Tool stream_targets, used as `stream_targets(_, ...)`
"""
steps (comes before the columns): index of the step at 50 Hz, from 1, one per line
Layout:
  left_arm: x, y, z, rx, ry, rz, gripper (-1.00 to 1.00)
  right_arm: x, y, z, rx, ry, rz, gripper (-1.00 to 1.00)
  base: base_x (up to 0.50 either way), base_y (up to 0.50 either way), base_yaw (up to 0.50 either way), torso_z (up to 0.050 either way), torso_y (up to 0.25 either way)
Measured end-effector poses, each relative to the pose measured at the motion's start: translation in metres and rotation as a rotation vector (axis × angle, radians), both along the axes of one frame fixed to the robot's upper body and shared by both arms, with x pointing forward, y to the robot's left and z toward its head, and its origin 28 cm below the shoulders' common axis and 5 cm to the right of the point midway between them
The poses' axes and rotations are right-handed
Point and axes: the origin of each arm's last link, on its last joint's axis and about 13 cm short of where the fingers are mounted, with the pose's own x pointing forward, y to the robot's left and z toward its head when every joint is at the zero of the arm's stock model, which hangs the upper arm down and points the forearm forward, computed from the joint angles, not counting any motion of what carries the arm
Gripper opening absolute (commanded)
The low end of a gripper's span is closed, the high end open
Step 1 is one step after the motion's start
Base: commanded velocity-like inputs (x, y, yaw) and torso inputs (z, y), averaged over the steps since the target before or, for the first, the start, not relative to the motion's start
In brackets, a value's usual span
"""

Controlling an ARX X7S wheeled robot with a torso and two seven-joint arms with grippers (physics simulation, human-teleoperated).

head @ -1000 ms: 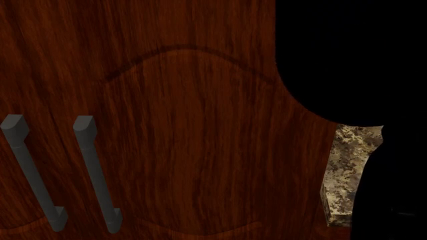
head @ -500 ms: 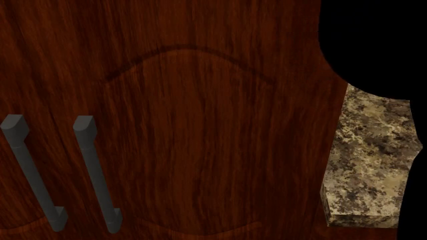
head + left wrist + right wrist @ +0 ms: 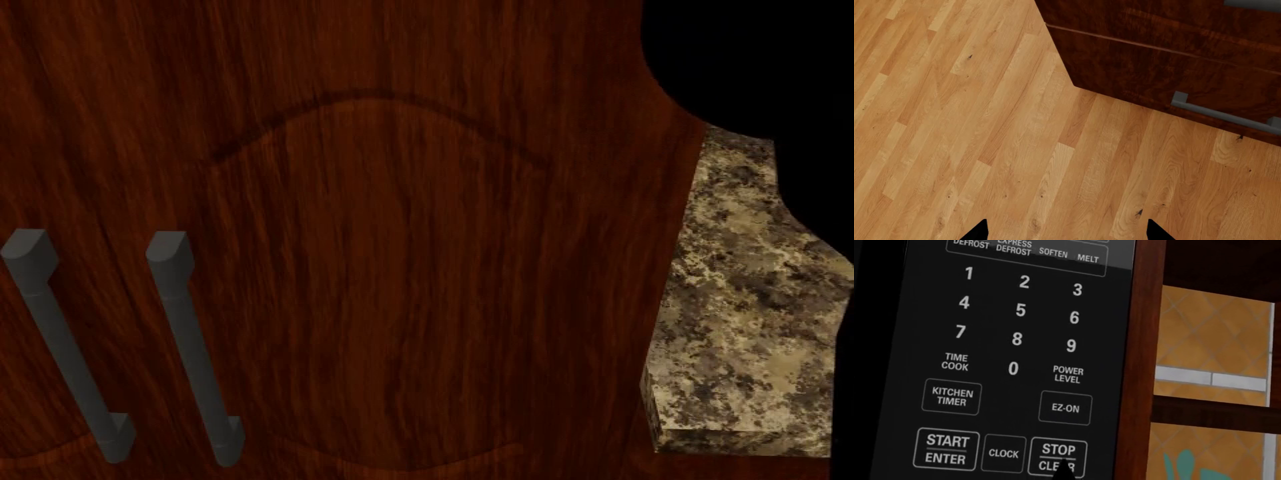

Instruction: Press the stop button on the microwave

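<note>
Right gripper point(image 3: 1062, 469) fingertip on STOP/CLEAR button point(image 3: 1058, 456), bottom row of microwave keypad point(image 3: 1014, 355); open or clenched: cannot tell. Risk: sideways drift hits CLOCK key point(image 3: 1003, 453) just beside fingertip.

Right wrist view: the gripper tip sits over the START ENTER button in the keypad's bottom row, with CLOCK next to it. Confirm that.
Not quite. In the right wrist view the right gripper's tip sits over the STOP CLEAR button, not START ENTER. CLOCK does lie next to it, in the microwave keypad's bottom row.
</note>
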Motion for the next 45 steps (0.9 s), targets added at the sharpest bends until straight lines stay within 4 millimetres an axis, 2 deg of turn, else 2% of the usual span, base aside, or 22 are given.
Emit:
stream_targets(22,0.0,0.0,0.0,0.0,0.0,0.0,1.0,0.03,-0.002,0.0,-0.004,0.039,-0.01,-1.0,0.0,0.0,0.0,0.0,0.0)
stream_targets(45,0.0,0.0,0.0,0.0,0.0,0.0,1.0,0.037,0.004,-0.01,-0.074,-0.028,-0.073,-1.0,0.01,0.0,0.01,0.003,0.0)
